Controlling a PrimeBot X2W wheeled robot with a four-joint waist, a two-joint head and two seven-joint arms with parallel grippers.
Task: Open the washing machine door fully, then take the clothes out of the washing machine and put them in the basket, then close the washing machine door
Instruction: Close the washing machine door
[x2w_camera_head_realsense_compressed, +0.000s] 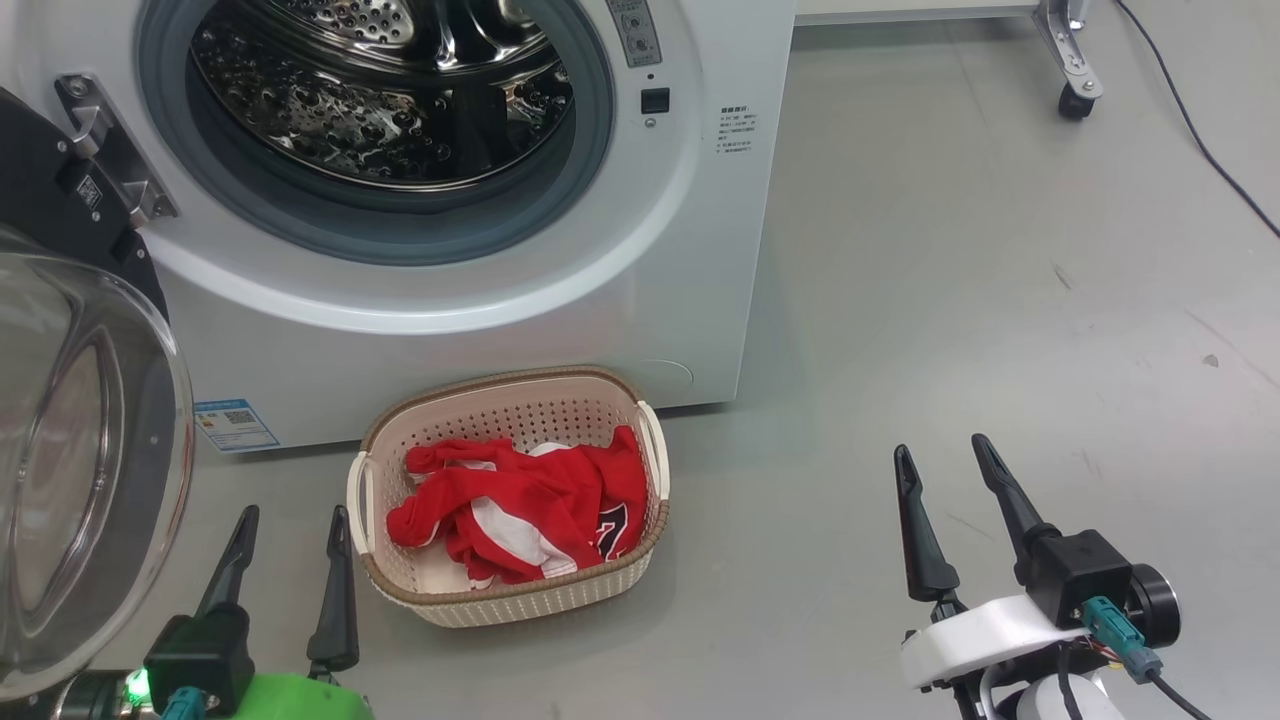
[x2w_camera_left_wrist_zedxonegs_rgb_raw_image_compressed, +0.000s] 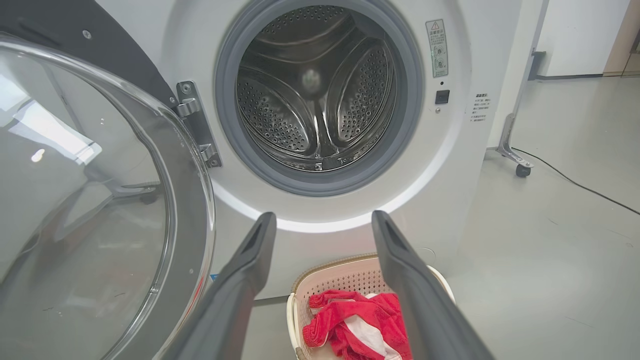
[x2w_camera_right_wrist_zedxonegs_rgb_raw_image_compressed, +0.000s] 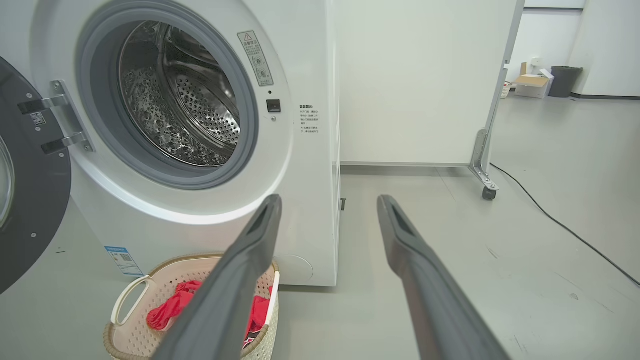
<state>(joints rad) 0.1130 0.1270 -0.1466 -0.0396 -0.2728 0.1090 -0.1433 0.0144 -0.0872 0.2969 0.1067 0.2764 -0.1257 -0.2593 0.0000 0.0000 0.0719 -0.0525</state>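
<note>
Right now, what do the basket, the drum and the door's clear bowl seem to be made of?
Basket: cream moulded plastic, matte, punched with even holes; its brown rim only imitates weave.
Drum: metal, likely stainless steel, mirror-bright with perforations.
Door bowl: transparent and glossy, showing reflections; glass or clear plastic, the look leaves it open.
</note>
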